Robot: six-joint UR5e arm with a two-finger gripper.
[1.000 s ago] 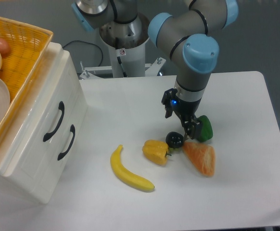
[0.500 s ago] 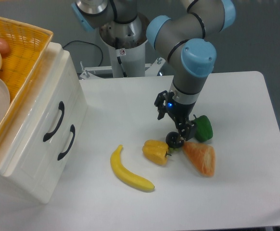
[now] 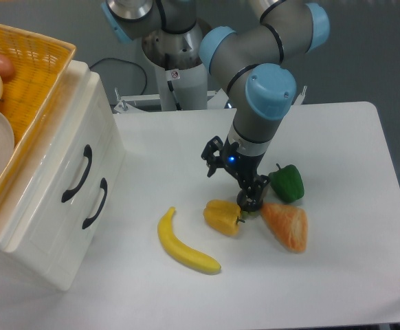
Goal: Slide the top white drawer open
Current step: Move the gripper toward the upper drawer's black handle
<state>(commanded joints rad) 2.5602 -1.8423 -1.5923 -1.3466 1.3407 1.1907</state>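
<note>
Currently, from the fixed camera: the top white drawer (image 3: 73,161) sits shut in the white cabinet (image 3: 21,268) at the left of the surface (image 3: 337,275), above the lower drawer (image 3: 93,210). It is a glossy white box front carrying one curved black handle (image 3: 77,173).

Judgement: the front is rigid and slick, so the handle is the only sensible hold; hooking or pinching its middle should let it slide out, if the runners are free.

The gripper (image 3: 249,199) hangs above the fruit, well apart from the cabinet, near a yellow pepper (image 3: 222,217), green pepper (image 3: 286,183), orange wedge (image 3: 286,225) and banana (image 3: 183,244). The fingers are spread. A yellow basket (image 3: 31,75) rests on top of the cabinet.
</note>
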